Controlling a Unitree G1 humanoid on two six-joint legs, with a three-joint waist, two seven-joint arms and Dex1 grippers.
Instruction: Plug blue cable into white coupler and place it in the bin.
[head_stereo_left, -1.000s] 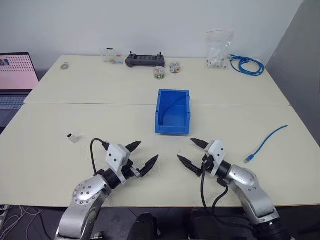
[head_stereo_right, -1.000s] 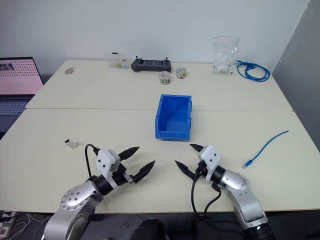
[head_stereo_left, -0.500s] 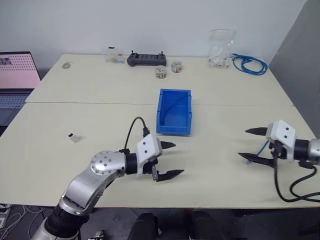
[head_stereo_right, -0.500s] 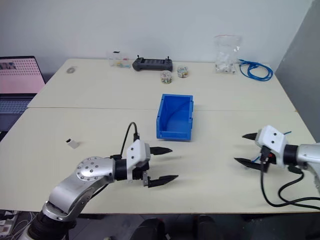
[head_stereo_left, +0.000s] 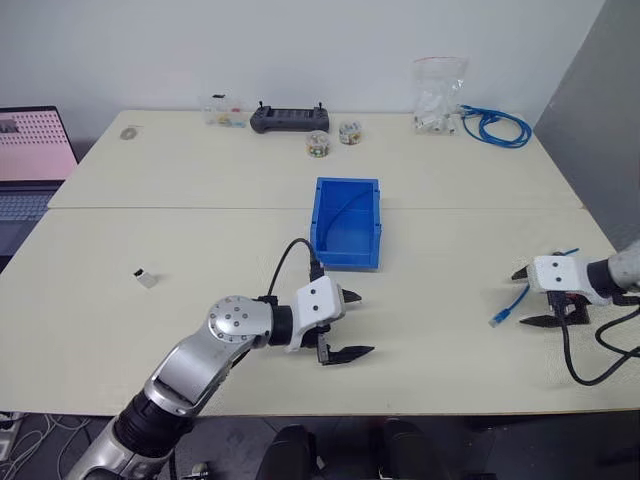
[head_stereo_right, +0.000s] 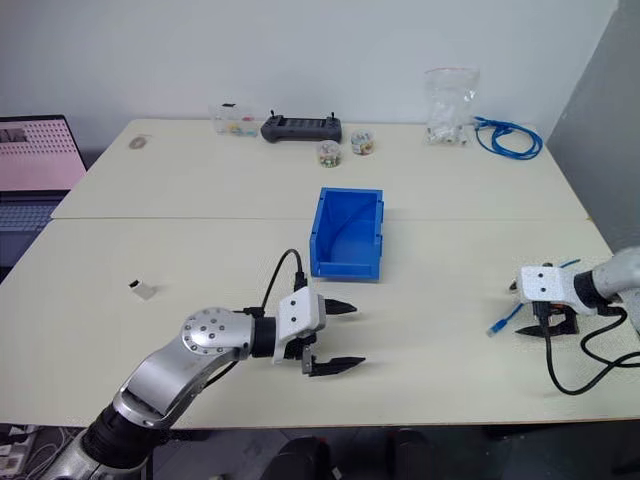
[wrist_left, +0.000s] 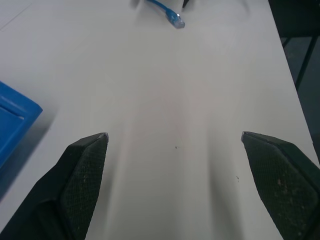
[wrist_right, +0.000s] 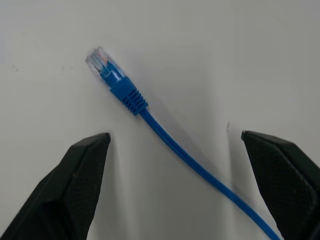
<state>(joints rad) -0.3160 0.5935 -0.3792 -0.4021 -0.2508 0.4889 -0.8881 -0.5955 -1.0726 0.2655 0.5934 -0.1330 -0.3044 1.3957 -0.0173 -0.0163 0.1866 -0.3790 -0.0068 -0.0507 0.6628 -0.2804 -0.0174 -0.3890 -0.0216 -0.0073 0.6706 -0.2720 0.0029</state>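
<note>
Blue dominates the task's pieces: the bin (head_stereo_left: 347, 223) is seen at the centre of the head views on the cream table (head_stereo_left: 200, 180), and the blue cable (head_stereo_left: 515, 298) is laid at the right edge, its clear plug (wrist_right: 102, 64) nearest the robot. The white coupler (head_stereo_left: 147, 277) is found well apart, at the left of the frame.

Compared with a second ago, the right gripper (head_stereo_left: 535, 297) is no longer seen low at centre right beside its partner; it is now placed at the far right, pointing down over the plug end of the cable. Its black fingers (wrist_right: 82, 170) are spread wide, one on each side of the cable, and nothing is gripped; in the right wrist view the cable is seen running between them, untouched.

The left gripper (head_stereo_left: 352, 325) is now seen nearer the middle, below the bin's front lip, where earlier it was at lower left. Its fingers (wrist_left: 82, 172) are likewise held wide apart over bare table and hold nothing; a corner of the bin and the distant plug are caught in the left wrist view.

The bin, coupler and cable are seen unmoved. Along the far edge, a black controller (head_stereo_left: 289, 119), a clear plastic bag (head_stereo_left: 437, 97) and a coiled blue cable bundle (head_stereo_left: 495, 129) are seen, with a laptop (head_stereo_left: 30, 160) at the left.
</note>
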